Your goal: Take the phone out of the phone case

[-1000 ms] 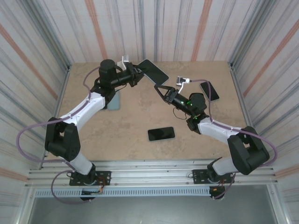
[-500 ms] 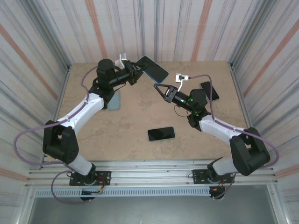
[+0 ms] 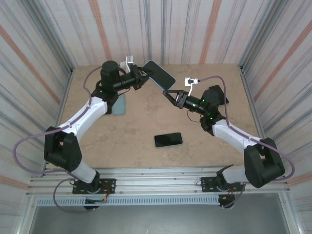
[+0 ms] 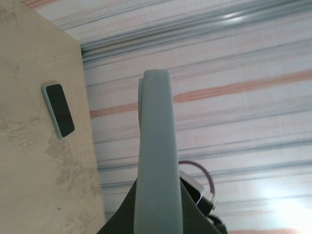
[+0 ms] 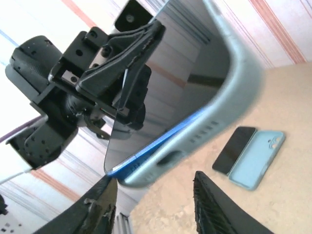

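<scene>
"What's lying on the bench (image 3: 146, 117)?"

"A black phone (image 3: 168, 140), screen up, near the middle of the near edge. Toward the left edge there's a pale blue case (image 3: 119, 104) with a dark phone (image 5: 235, 147) right against it."

"Anything else?"

"Another dark phone in a pale rim (image 4: 59, 109) by the right edge. Striped walls (image 3: 185, 29) stand all round."

The left tool (image 3: 142, 76) grips one end of a phone in a pale case (image 3: 160, 73) and holds it tilted in the air over the far part of the tabletop (image 3: 136, 122). The right tool (image 3: 166, 93) is just beside the free end, on its near side. A black phone (image 3: 168, 140) lies flat near the front. A pale blue case (image 3: 118, 104) lies partly under the left arm.
</scene>
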Tool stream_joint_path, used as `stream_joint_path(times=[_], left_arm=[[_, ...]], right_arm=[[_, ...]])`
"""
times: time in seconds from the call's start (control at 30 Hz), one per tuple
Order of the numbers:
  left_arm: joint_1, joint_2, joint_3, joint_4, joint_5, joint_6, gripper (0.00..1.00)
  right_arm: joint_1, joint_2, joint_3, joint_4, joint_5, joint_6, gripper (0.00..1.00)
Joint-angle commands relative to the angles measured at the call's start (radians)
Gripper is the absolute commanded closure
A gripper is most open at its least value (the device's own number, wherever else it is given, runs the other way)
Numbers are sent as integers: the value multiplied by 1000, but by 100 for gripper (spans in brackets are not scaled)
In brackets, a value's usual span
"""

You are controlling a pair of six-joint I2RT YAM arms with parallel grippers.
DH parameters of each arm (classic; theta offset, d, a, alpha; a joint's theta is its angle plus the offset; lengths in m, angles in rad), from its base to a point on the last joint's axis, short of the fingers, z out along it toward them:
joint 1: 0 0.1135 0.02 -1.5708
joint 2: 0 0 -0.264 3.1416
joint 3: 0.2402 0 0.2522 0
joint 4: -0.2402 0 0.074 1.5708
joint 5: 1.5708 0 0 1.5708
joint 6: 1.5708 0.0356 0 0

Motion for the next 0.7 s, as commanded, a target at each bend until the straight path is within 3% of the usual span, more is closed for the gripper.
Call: stream_joint_path(times=[0.0,0.1,0.23,0.47,0.67], left_arm=[[35,-71,63,-28,145,199,98],[61,-50,117,-85,237,367,98],[73,-39,192,-213,364,652,99],[80,-90,156,-187,496,963,100],[79,-124,156,-318,556,1168,100]], right_arm=[[-57,-57,36,-185,-132,-172,46],[-73,-97,105,-493,-209,-442,39],[-96,-113,193,-804,-250,-756,38],[-101,-59,336,-1086,-339,-1166,40],[-51,13,473,-1283,-307,-1413,43]])
